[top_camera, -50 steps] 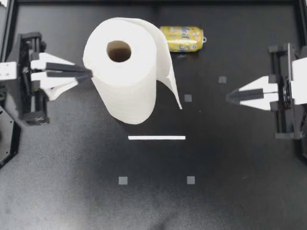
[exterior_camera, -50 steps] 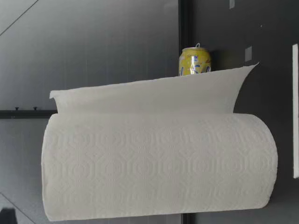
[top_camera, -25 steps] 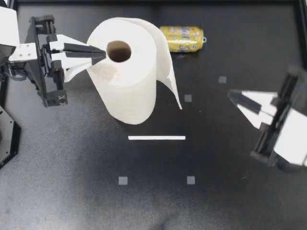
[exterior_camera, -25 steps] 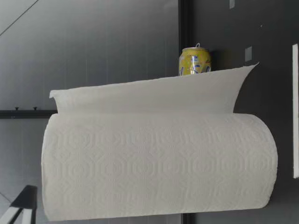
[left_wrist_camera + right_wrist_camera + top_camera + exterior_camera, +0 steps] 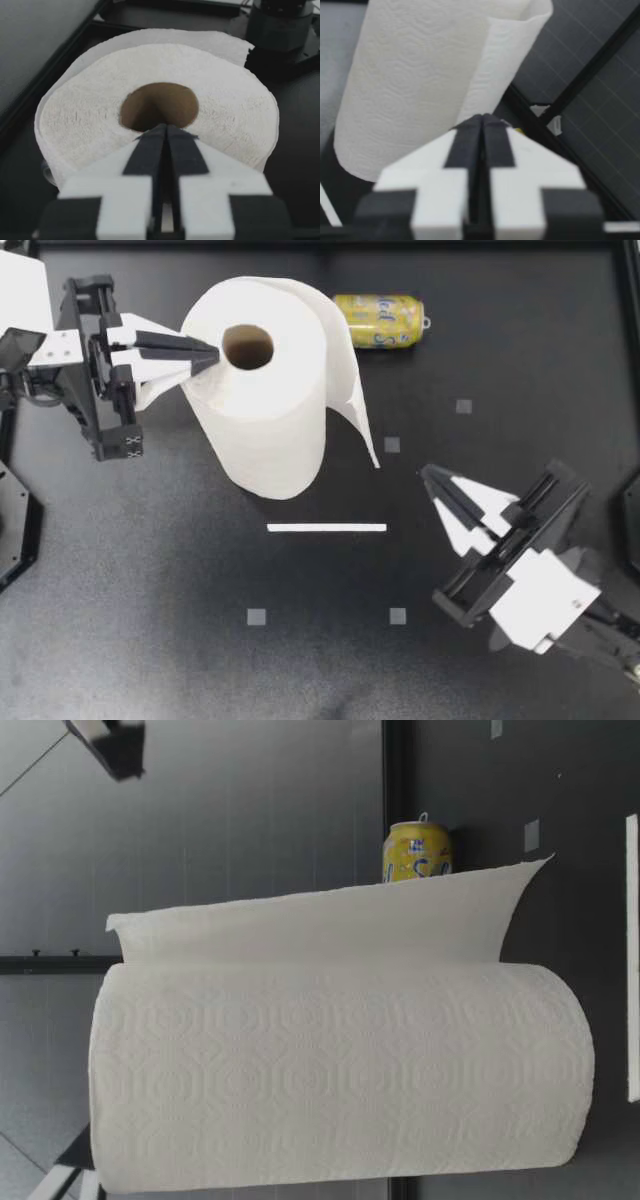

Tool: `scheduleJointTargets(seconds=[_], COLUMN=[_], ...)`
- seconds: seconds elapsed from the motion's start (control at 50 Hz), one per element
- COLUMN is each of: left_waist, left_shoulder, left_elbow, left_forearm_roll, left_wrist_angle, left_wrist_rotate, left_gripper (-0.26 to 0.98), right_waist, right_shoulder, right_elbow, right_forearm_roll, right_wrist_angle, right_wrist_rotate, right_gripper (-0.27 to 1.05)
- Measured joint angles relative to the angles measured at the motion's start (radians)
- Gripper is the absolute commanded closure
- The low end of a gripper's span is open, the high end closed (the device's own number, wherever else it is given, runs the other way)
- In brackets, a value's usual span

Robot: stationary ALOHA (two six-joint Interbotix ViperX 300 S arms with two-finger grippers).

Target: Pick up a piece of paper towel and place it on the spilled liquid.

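A white paper towel roll (image 5: 262,410) stands upright on the black table, and a loose sheet (image 5: 352,405) hangs off its right side. My left gripper (image 5: 212,354) is shut and empty, its tips resting over the roll's top beside the hollow core (image 5: 248,347). In the left wrist view that gripper (image 5: 164,128) points at the core (image 5: 160,102). My right gripper (image 5: 430,477) is shut and empty, low and right of the sheet, pointing at it. The right wrist view has the roll (image 5: 415,85) and sheet (image 5: 507,55) ahead of that gripper (image 5: 482,118). No spilled liquid shows.
A yellow can (image 5: 380,320) lies on its side behind the roll, and it also shows past the roll in the low view, can (image 5: 417,852). A white strip (image 5: 326,528) lies in front of the roll. Small grey squares (image 5: 398,616) mark the table.
My right arm has swung in toward the front and turned, so its gripper now points at the loose sheet. My left gripper rose from the roll's side onto its top, then held still.
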Motion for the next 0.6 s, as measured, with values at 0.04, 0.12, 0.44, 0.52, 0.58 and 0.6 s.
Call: scheduleJointTargets(seconds=[0.04, 0.12, 0.44, 0.52, 0.58, 0.6], left_waist=[0.000, 0.000, 0.002, 0.003, 0.003, 0.005], left_shoulder=[-0.002, -0.005, -0.005, -0.003, -0.005, -0.005], left_elbow=[0.005, 0.008, 0.014, 0.014, 0.014, 0.014], left_forearm_roll=[-0.003, -0.005, -0.008, -0.008, -0.008, -0.008], left_wrist_angle=[-0.003, -0.003, -0.008, -0.008, -0.008, -0.008], left_wrist_rotate=[-0.002, 0.000, 0.000, 0.000, 0.000, 0.000], left_gripper=[0.62, 0.62, 0.62, 0.62, 0.62, 0.62], right_waist=[-0.005, -0.021, -0.126, -0.140, -0.150, -0.153], right_shoulder=[0.018, 0.046, 0.147, 0.164, 0.175, 0.176], right_elbow=[-0.008, -0.018, -0.057, -0.075, -0.086, -0.089], right_forearm_roll=[-0.002, -0.002, -0.009, -0.021, -0.035, -0.040], right_wrist_angle=[0.000, 0.000, 0.002, 0.000, -0.003, -0.003], right_wrist_rotate=[0.018, 0.066, 0.267, 0.268, 0.268, 0.268], right_gripper=[0.36, 0.16, 0.03, 0.03, 0.03, 0.03])
